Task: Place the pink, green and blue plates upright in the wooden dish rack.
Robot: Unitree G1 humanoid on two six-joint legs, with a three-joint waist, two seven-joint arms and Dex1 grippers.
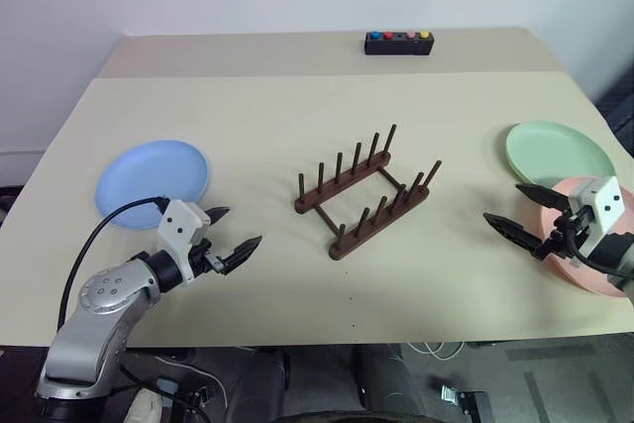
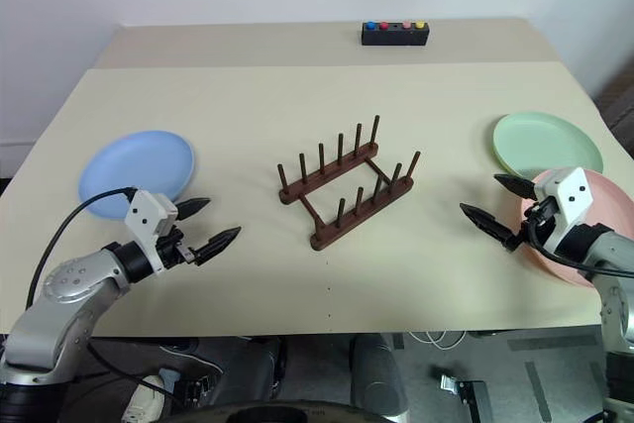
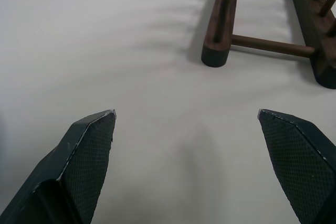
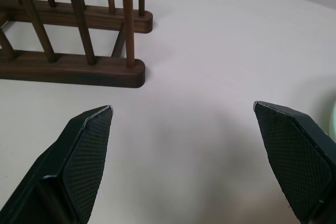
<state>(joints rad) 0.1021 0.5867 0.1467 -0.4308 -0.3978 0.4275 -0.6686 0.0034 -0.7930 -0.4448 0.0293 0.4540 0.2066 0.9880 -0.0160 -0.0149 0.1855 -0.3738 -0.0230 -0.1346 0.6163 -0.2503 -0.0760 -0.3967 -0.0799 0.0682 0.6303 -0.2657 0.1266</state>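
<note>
Presently, the beige table (image 1: pixel 297 146) carries everything you need, and no plate has yet reached the wooden dish rack (image 1: pixel 365 192). That rack stands at the table's centre, empty, its two pegged rails running diagonally from near-left to far-right, so its slots open across that line. The blue plate (image 1: pixel 152 182) lies flat at the left, just behind the left gripper (image 1: pixel 230 236). The green plate (image 1: pixel 558 153) lies flat at the far right, and the pink plate (image 1: pixel 573 266) sits just in front of it, its rim overlapping or touching the green one; which, you cannot tell. The right gripper (image 1: pixel 520 214) hangs over the pink plate's inner edge, pointing toward the rack. Both grippers stand spread wide and hold nothing, each with its fingers (image 3: pixel 86 156) aimed inward over bare tabletop.

Judgement: your right arm is nearest pink and green, your left nearest blue. Each plate lies behind its gripper's tips, so the coming move likely requires drawing back or turning outward before any grasp.
</note>
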